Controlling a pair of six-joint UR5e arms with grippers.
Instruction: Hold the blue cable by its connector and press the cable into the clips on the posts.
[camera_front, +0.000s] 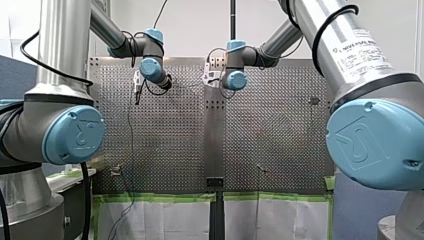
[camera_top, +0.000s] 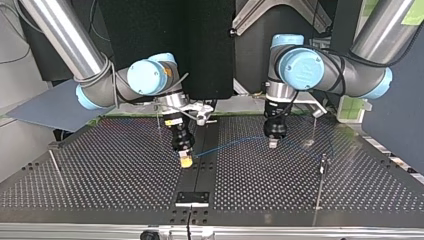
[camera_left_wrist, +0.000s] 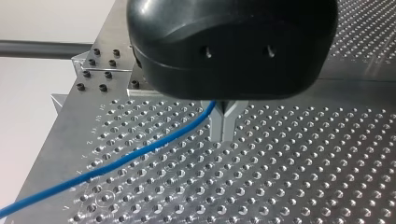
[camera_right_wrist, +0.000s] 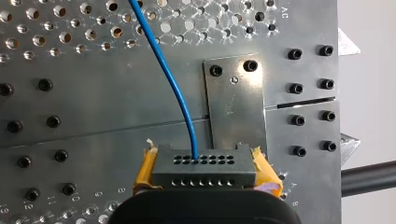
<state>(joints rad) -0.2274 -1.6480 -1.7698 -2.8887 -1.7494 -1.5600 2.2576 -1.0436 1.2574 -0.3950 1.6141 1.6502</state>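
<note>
Blue cable (camera_right_wrist: 173, 88) runs from the connector (camera_right_wrist: 205, 175), pinched between the yellow pads (camera_right_wrist: 145, 169) of my right gripper (camera_right_wrist: 205, 164), out to my left gripper (camera_left_wrist: 223, 133), metal fingers (camera_left_wrist: 217, 127) pressed together on it. A post farther off seems to hold the cable already: clipping looks partly done.

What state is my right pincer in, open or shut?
Shut: the right pincer clamps the connector between its yellow pads; the blue cable runs from it.

Silver arms (camera_front: 60, 45), light-blue joint caps (camera_front: 75, 135), black cables (camera_front: 330, 30); right gripper (camera_top: 186, 161) pads (camera_right_wrist: 145, 169) yellow.
</note>
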